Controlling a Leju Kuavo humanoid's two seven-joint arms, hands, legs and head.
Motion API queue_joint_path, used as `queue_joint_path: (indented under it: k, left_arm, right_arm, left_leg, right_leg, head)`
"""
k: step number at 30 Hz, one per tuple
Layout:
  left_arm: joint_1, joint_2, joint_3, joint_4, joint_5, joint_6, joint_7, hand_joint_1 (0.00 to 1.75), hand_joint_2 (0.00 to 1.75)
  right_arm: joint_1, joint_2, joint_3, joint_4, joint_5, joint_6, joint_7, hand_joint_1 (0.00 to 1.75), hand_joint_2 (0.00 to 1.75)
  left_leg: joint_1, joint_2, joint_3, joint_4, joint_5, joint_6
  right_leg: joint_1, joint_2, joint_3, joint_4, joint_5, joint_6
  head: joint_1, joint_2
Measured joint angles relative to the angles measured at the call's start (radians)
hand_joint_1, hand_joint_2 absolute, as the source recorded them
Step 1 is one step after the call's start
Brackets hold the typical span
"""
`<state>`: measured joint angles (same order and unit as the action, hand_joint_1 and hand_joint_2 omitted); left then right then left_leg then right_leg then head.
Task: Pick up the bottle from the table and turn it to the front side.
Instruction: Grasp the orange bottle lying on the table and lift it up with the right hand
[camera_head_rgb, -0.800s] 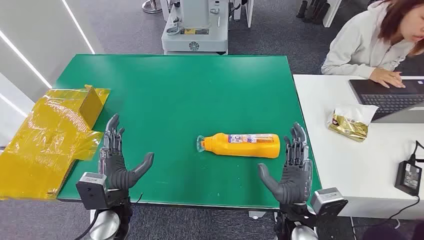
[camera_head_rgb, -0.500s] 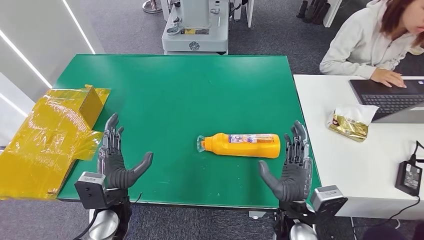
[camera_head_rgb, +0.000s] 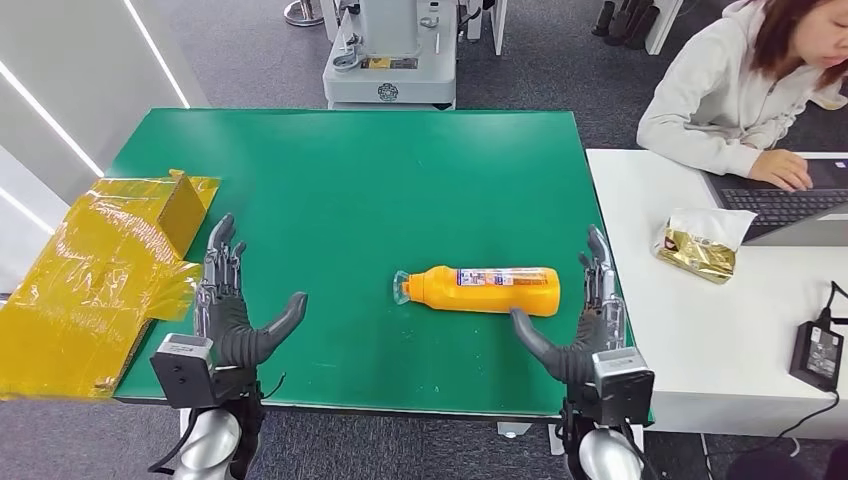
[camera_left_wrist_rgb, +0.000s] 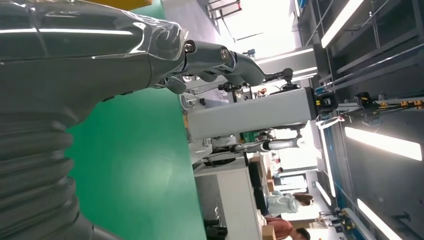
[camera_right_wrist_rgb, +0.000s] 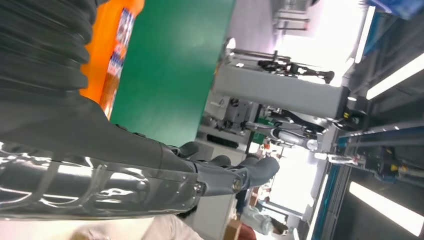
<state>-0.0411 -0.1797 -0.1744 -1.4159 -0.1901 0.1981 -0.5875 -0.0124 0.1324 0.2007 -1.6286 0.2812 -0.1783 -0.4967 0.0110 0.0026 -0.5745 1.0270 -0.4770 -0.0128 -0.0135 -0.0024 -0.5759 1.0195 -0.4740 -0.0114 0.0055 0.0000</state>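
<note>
Right hand (camera_head_rgb: 590, 335) has rotated edge-on beside the base of the orange plastic bottle (camera_head_rgb: 483, 290) lying flat mid-table, fingers spread, empty; a sideways push may roll it before grasp.

Smooth orange plastic bottle (camera_head_rgb: 485, 289) with a paper-look label, lying on a matt green tabletop (camera_head_rgb: 340, 180); crinkly, glossy yellow film (camera_head_rgb: 95, 270) at the edge; glossy grey hand (camera_right_wrist_rgb: 150, 180) cover.

The head camera looks forward and down from high up over the green table (camera_head_rgb: 350, 190). Each wrist camera sits close behind its own hand, turned sideways, skimming along the same green table toward the room beyond.
</note>
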Motion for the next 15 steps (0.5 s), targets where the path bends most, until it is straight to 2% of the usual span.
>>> queue_joint_path:
  k: [3, 8, 15]
  left_arm:
    - [-0.013, -0.006, -0.006, 0.004, -0.004, -0.001, 0.0, 0.0, 1.75]
    - [-0.054, -0.005, -0.023, 0.048, 0.003, -0.002, -0.014, 0.0, 1.75]
    - [-0.112, -0.003, -0.045, 0.136, 0.017, -0.018, -0.044, 0.0, 1.75]
  right_arm:
    - [-0.067, -0.021, -0.001, 0.035, 0.092, -0.031, 0.032, 0.0, 1.75]
    - [-0.165, -0.076, -0.001, 0.121, 0.147, -0.045, 0.076, 0.0, 1.75]
    - [-0.344, -0.165, 0.053, 0.327, 0.185, -0.004, 0.132, 0.0, 1.75]
  left_leg:
    - [0.0, 0.0, 0.0, 0.0, 0.0, 0.0]
    - [0.0, 0.0, 0.0, 0.001, 0.001, 0.001]
    - [0.0, 0.0, 0.0, 0.002, 0.001, 0.001]
  right_leg:
    - [0.0, 0.0, 0.0, 0.0, 0.0, 0.0]
    - [0.0, 0.0, 0.0, 0.0, 0.001, 0.001]
    - [0.0, 0.0, 0.0, 0.0, 0.003, 0.001]
  head:
    - [0.0, 0.0]
    - [0.0, 0.0]
    - [0.0, 0.0]
